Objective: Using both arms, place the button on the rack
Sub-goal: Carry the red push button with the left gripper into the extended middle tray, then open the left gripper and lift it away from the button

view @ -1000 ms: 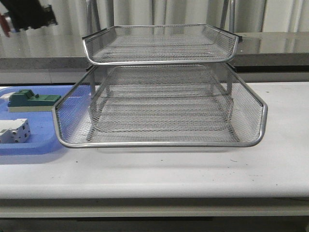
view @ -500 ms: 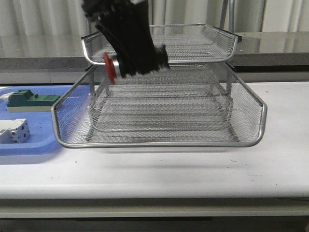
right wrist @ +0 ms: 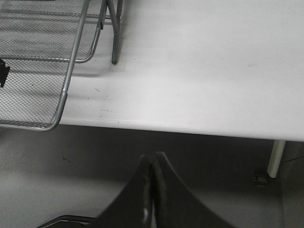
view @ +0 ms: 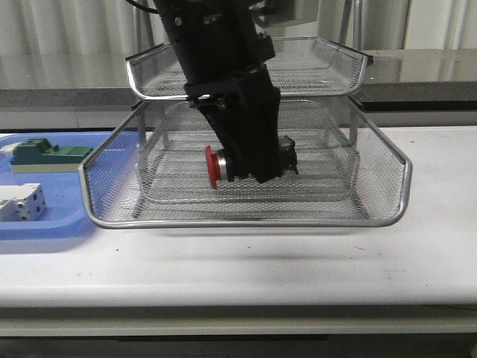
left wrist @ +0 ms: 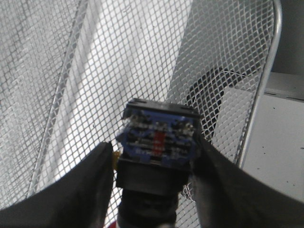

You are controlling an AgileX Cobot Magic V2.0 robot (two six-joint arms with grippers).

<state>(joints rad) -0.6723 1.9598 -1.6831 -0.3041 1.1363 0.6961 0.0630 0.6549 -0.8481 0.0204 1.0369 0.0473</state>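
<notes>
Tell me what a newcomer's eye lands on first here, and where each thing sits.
The black left arm's end effector fills the middle of the front view, reaching down into the rack's pulled-out tray. Between its opening jaws is the button, lying sideways, red cap facing left. At the far left, a blue tray holds a green block and a white block.

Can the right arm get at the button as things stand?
Probably not readily. The left gripper is letting go of the button low inside the rack, mesh walls around it. The right gripper, jaws shut, sits off the table's edge beyond the rack's corner.
</notes>
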